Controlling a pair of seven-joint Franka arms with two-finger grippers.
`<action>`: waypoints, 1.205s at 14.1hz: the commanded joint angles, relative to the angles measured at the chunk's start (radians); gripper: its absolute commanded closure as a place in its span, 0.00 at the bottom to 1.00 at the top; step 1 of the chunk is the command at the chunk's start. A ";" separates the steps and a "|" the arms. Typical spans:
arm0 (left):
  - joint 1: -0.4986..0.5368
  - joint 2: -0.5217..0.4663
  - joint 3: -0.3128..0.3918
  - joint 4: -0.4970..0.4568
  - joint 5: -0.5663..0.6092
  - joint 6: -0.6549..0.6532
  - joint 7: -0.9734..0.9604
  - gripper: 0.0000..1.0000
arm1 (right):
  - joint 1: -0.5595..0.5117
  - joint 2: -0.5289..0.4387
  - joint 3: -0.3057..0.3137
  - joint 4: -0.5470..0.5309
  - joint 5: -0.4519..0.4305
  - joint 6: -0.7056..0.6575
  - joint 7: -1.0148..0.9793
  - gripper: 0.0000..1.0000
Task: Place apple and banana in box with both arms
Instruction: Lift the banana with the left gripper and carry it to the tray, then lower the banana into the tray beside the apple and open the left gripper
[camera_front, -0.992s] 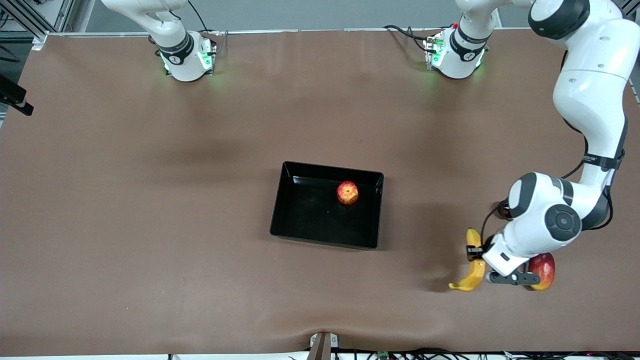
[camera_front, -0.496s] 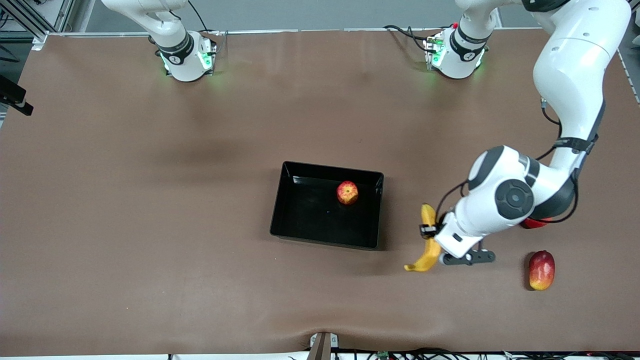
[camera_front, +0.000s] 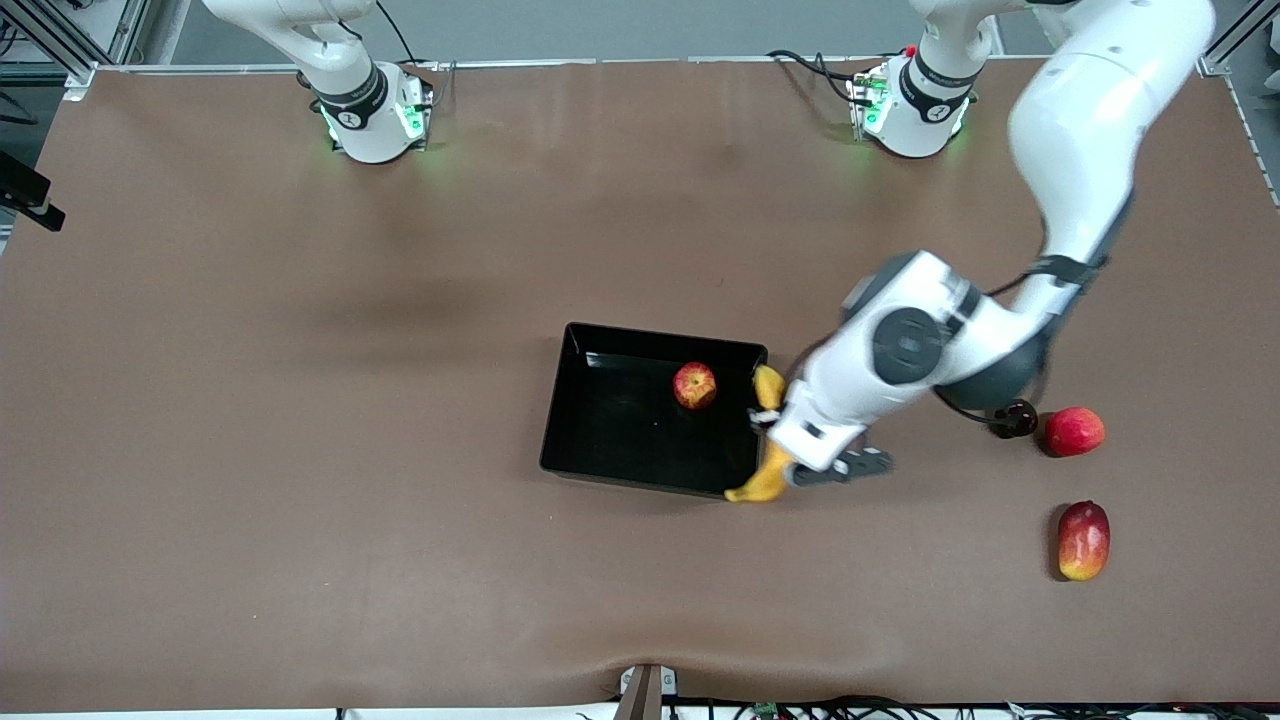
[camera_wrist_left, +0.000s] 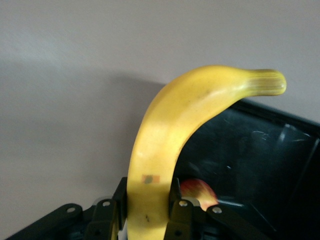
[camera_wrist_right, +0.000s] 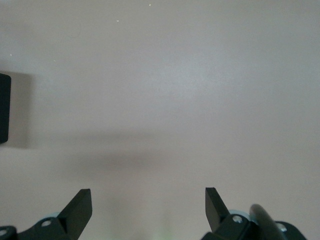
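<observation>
Count on the table (camera_front: 300, 450): one box (camera_front: 600, 450), one apple (camera_front: 694, 385), one banana (camera_front: 768, 440), plus three other fruits, a small dark round fruit, a smooth round red fruit (camera_front: 1074, 431) and an oblong red-yellow fruit (camera_front: 1083, 540); two arms. The apple sits inside the box, close to the wall toward the left arm's end of the table. The left gripper (camera_front: 775, 432) pinches the banana at mid-length and holds it over the box wall at that same end. In the front view the banana's long axis runs roughly along that wall, one end over the wall itself, a gap away from the apple, the other end past the box corner nearer the front camera. All three spare fruits lie well apart from the box, toward the left arm's end of the table, the oblong one nearer the front camera than the round ones. The left wrist view shows what the front view hides: the fingers (camera_wrist_left: 107, 220) pressed on either side of the banana (camera_wrist_left: 165, 150), a small sticker on its skin, and its curved body arching to a stem end against the bare table just past the box's rim, with a sliver of the apple (camera_wrist_left: 197, 192) beside the fingers. The right arm waits; only its base section shows in the front view. The right wrist view alone shows the right gripper (camera_wrist_right: 148, 207), fingers (camera_wrist_right: 80, 207) spread wide over bare table with nothing between them.
</observation>
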 joint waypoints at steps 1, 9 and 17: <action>-0.069 0.004 -0.006 0.018 0.038 -0.005 -0.091 1.00 | -0.003 0.002 0.002 0.005 -0.013 -0.005 0.001 0.00; -0.419 0.031 0.244 0.021 0.048 0.173 -0.250 1.00 | 0.006 0.002 0.002 0.014 -0.013 0.005 0.001 0.00; -0.491 0.099 0.310 0.021 0.049 0.325 -0.326 1.00 | 0.008 -0.002 0.005 0.022 -0.010 -0.002 0.001 0.00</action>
